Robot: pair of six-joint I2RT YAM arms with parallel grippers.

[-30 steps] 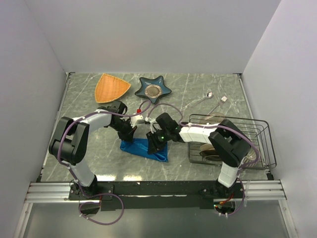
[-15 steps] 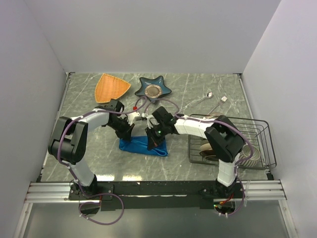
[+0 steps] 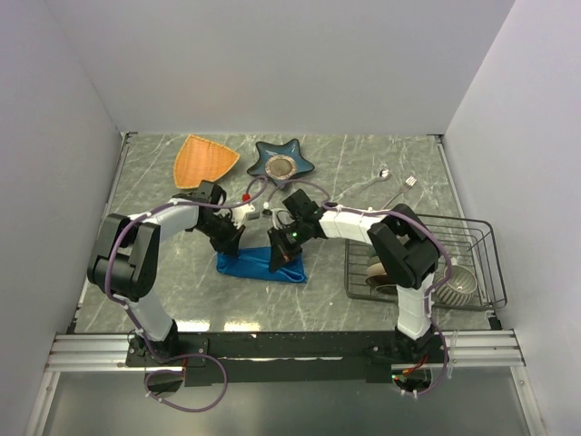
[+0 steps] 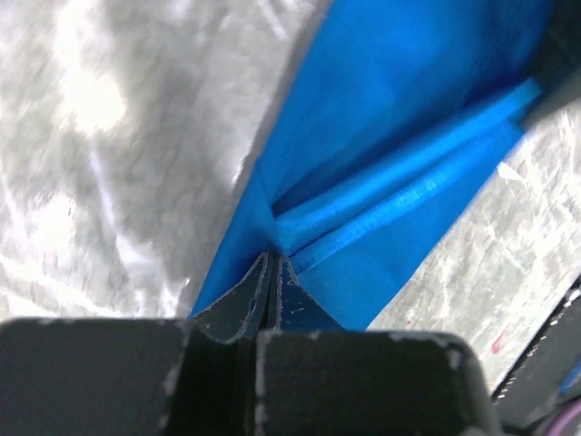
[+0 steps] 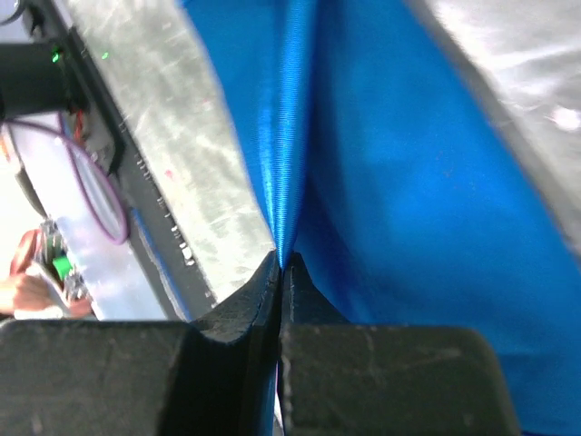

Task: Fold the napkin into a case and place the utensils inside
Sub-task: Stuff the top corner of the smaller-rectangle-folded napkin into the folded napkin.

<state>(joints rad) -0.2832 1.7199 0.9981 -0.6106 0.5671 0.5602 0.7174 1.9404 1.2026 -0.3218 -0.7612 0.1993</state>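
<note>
Napkin (image 3: 259, 264) lies on the bench (image 3: 145, 209), front of centre, between the two arms, bunched into a long blue strip running left to right. We see the left jaws shut tight on a fold at its left part. In the left wrist view the cloth (image 4: 399, 136) rises in a ridge straight out of the tips. The right jaws are also shut, pinching a thin ridge of the cloth (image 5: 408, 182) at its right part. Both arms, left (image 3: 186, 216) and right (image 3: 349, 222), reach in over the strip and cover its far edge from above.

Spoon (image 3: 381, 173) and fork (image 3: 409, 182) lie side by side at the far right of the bench, well apart from the napkin. The right arm crosses between them and it.

Wire rack (image 3: 463, 221) stands at the right, near the fork handle, with dishes inside; which dishes, we cannot tell. The right arm's elbow overlaps its left side. Star dish (image 3: 281, 163) sits far centre and an orange triangular dish (image 3: 204, 161) far left, both apart from the cloth.

The bench is grey-green marble pattern, glossy, with glare in the wrist views. Plain pale walls close it on three sides. A metal rail (image 3: 290, 350) runs along the near edge, with purple cables looping off both arms.
</note>
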